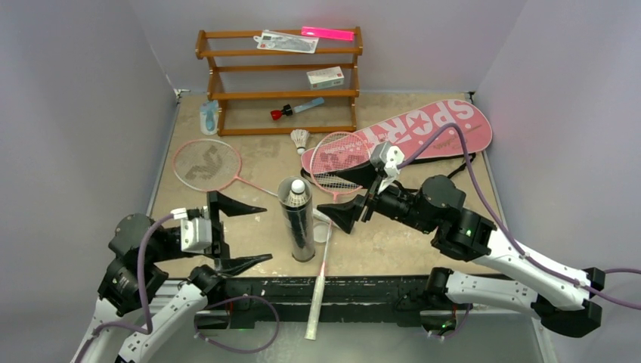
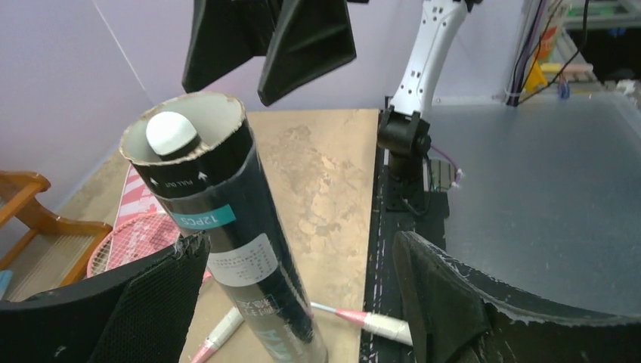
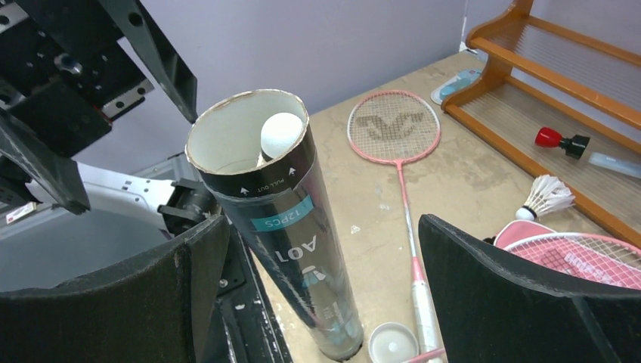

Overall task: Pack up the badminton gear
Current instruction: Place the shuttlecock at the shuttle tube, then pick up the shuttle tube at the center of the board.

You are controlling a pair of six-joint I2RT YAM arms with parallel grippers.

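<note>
- Standing upright on the counter (image 1: 408,253), the tube (image 1: 297,219) holds one shuttlecock (image 1: 298,186).
- Left end effector (image 1: 266,234) and right end effector (image 3: 321,227) flank the tube, both released.
- Likely next: the tube; pinch it gently.

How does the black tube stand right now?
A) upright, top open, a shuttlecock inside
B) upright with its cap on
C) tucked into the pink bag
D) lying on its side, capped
A: the black tube stands upright with its mouth uncovered, and the white cork of a shuttlecock shows just below the rim.
</note>
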